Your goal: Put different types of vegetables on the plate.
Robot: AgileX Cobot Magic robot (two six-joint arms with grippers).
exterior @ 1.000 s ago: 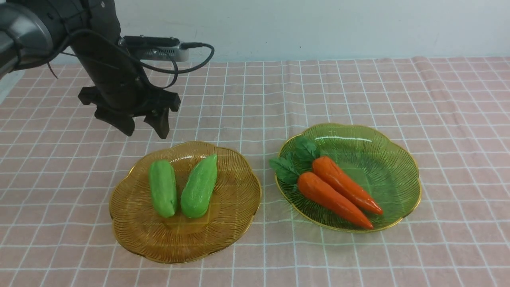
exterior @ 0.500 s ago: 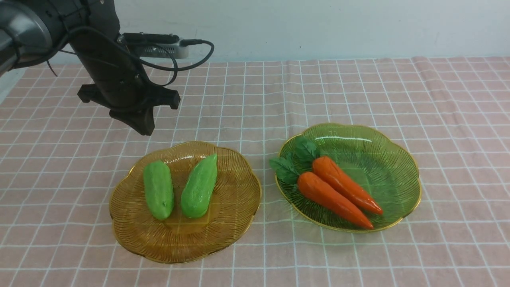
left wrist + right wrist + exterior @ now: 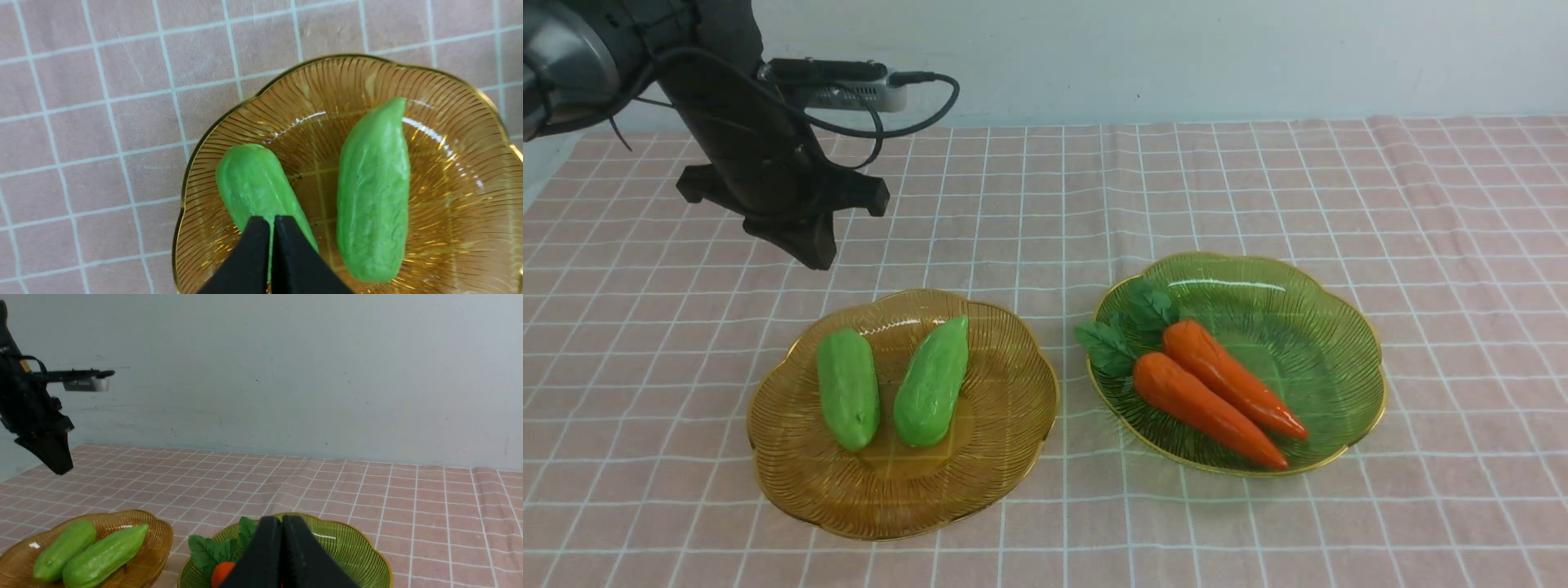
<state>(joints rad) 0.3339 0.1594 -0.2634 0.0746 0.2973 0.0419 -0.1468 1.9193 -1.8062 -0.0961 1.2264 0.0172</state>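
Two light green gourds (image 3: 848, 400) (image 3: 932, 381) lie side by side on an amber glass plate (image 3: 980, 482). Two orange carrots (image 3: 1205, 408) (image 3: 1232, 378) with dark green leafy tops lie on a green glass plate (image 3: 1307, 327). My left gripper (image 3: 814, 255) hangs above the cloth behind the amber plate, shut and empty. In the left wrist view its closed tips (image 3: 271, 222) sit over the left gourd (image 3: 249, 183), beside the other gourd (image 3: 374, 192). My right gripper (image 3: 281, 522) is shut and empty, out of the front view, near the green plate (image 3: 351, 547).
A pink checked tablecloth (image 3: 1258, 180) covers the table up to a pale wall (image 3: 1176, 49). The left arm's camera and cable (image 3: 849, 82) stick out to the right above the cloth.
My left gripper closed its jaws and rose slightly. The left gourd shifted a little to the left on the amber plate. The carrots stayed put.
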